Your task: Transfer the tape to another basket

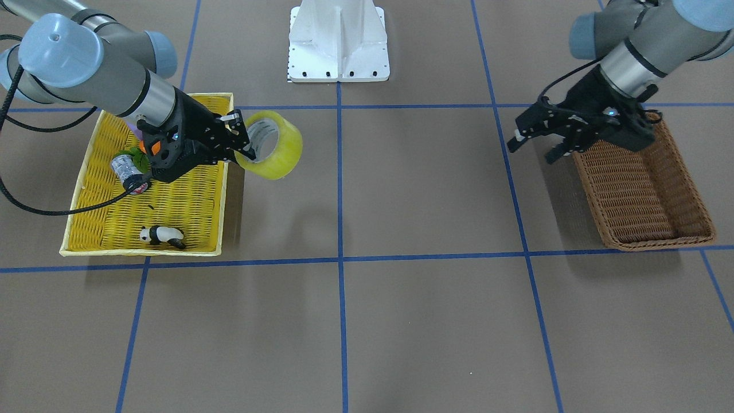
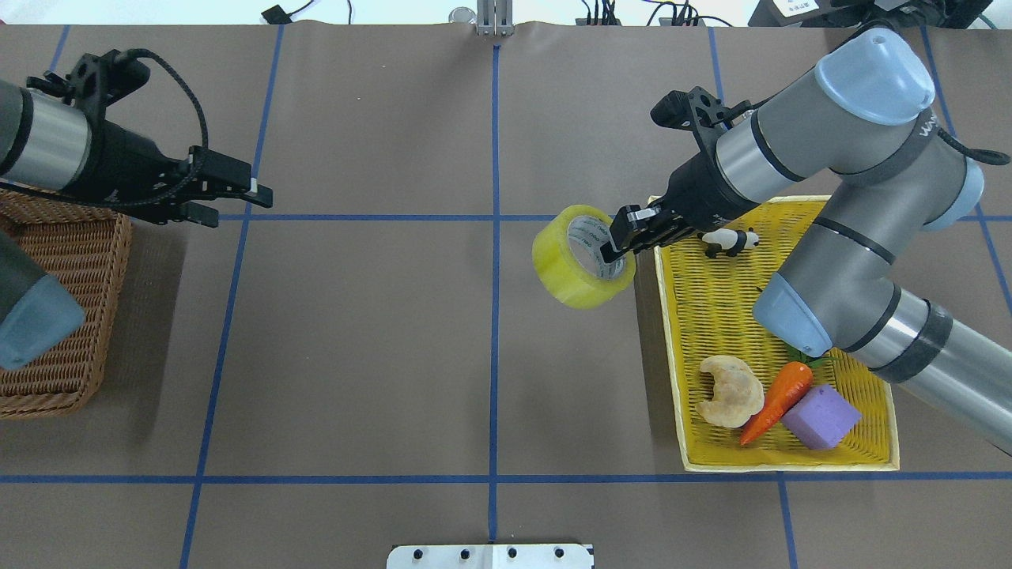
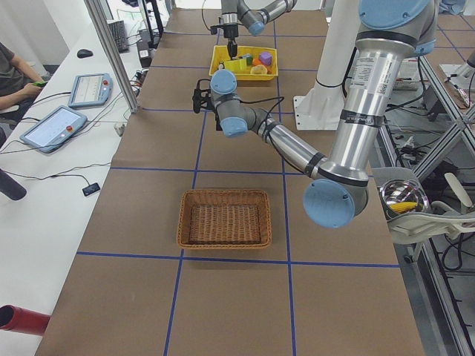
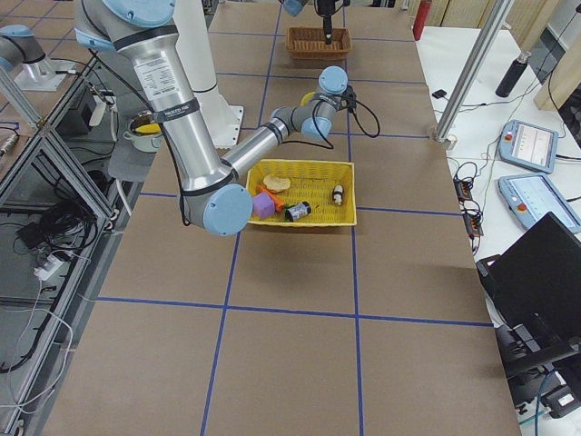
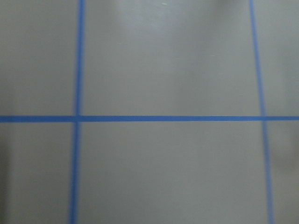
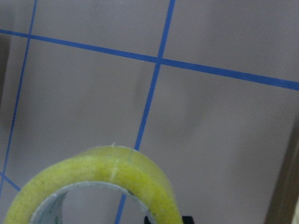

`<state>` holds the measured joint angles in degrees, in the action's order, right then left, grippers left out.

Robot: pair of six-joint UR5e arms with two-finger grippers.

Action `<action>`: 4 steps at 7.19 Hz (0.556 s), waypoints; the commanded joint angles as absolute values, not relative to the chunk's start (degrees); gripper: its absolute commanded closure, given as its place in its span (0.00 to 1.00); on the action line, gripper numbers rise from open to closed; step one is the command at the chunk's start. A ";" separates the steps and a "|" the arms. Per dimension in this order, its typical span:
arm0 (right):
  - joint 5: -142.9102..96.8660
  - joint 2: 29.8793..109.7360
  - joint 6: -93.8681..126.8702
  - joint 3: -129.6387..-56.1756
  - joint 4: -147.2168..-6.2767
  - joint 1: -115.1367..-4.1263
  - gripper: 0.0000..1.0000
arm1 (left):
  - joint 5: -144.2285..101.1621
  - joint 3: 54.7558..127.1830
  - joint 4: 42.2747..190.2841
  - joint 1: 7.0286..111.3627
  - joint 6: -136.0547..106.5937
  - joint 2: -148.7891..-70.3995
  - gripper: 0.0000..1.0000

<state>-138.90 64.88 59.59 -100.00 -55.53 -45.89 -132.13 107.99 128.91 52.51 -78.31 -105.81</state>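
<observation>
Right pincer (image 2: 615, 251) clenched on tape (image 2: 565, 269); roll is out of yellow tray (image 2: 711, 316), hanging over table (image 2: 379, 332), frame centre. Left pincer (image 2: 237, 204) spread, empty. Left to do: carry to basket (image 2: 87, 348) at far left, release.

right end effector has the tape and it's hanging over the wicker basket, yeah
No. The right end effector does hold the tape, but the tape hangs over the table just beside the yellow tray, not over the basket, which sits at the other end. The overhead view shows it.
</observation>
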 commanded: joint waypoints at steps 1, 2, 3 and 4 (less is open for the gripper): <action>-138.87 63.98 64.33 -99.67 -48.89 -44.74 1.00 | -132.01 106.71 136.19 50.54 -89.80 -109.86 0.02; -138.08 63.90 68.08 -99.41 -44.78 -44.65 1.00 | -132.01 103.65 142.58 49.67 -90.43 -109.86 0.02; -135.20 63.98 73.25 -97.14 -34.90 -43.69 1.00 | -131.92 100.23 149.17 48.70 -90.61 -109.95 0.02; -131.78 63.90 82.00 -93.55 -24.45 -41.33 1.00 | -131.92 98.98 151.85 48.52 -92.27 -110.39 0.02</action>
